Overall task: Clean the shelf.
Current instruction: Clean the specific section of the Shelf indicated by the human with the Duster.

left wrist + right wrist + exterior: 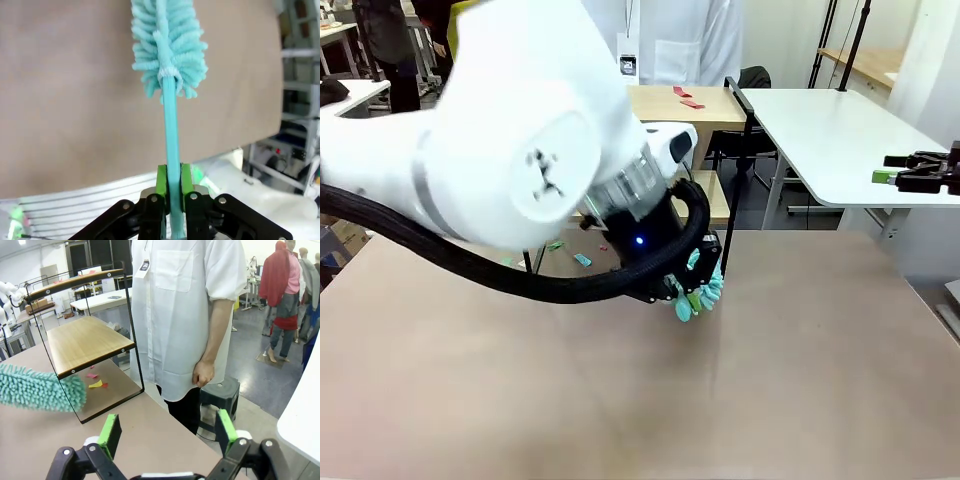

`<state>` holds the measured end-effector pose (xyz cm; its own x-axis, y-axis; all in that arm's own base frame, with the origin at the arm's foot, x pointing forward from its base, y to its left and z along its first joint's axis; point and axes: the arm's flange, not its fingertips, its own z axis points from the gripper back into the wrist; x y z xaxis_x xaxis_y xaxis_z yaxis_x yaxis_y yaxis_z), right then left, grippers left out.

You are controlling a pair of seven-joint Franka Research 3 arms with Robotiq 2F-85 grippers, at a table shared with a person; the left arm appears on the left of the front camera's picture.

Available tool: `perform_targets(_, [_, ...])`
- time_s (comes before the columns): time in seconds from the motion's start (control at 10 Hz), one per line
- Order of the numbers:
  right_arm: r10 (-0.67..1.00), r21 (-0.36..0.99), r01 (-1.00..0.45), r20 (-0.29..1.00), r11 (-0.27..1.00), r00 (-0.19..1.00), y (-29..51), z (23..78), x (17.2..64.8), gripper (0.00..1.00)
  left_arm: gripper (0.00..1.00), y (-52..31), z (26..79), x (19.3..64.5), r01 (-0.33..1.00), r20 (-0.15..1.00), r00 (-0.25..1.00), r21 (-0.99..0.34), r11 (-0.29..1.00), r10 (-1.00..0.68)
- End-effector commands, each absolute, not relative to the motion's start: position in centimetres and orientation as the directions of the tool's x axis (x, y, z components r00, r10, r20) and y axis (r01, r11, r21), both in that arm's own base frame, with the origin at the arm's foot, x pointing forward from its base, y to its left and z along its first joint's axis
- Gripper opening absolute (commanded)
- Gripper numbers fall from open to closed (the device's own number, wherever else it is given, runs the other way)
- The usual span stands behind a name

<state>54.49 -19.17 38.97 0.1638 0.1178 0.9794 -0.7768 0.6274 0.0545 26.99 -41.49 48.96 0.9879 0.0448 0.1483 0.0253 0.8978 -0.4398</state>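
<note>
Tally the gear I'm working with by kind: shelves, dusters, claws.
shelf: 1
duster: 1
claws: 2 (left claw shut on the duster handle, right claw open and holding nothing)
Total: 4

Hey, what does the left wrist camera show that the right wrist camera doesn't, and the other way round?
Left wrist view: the left gripper shut on the teal duster, gripping its thin handle, fluffy head pointing away over the brown table. Right wrist view: the open right gripper, the shelf with coloured scraps beneath its lower board, and a person in white standing beside it. Shared: the duster's head and the table.
</note>
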Motion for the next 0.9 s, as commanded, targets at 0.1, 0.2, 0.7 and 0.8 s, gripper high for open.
perform_targets(0.1, [0.118,0.05,-0.779,0.98,0.625,0.158,-18.9,39.3,54.5,1.0,0.13,-44.3,45.5,28.3,-0.037,0.27,0.949,-0.416,0.909,0.163])
perform_targets(0.2, [0.118,0.05,-0.779,0.98,0.625,0.158,-18.9,39.3,54.5,1.0,0.13,-45.1,44.7,28.8,-0.05,0.317,0.929,-0.404,0.913,0.191])
perform_targets(0.7, [0.118,0.05,-0.779,0.98,0.625,0.158,-18.9,39.3,54.5,1.0,0.13,-49.3,41.4,32.2,0.002,0.418,0.892,-0.38,0.925,0.17])
perform_targets(0.8, [0.118,0.05,-0.779,0.98,0.625,0.158,-18.9,39.3,54.5,1.0,0.13,-50.2,40.8,33.0,0.024,0.429,0.891,-0.367,0.93,0.147])
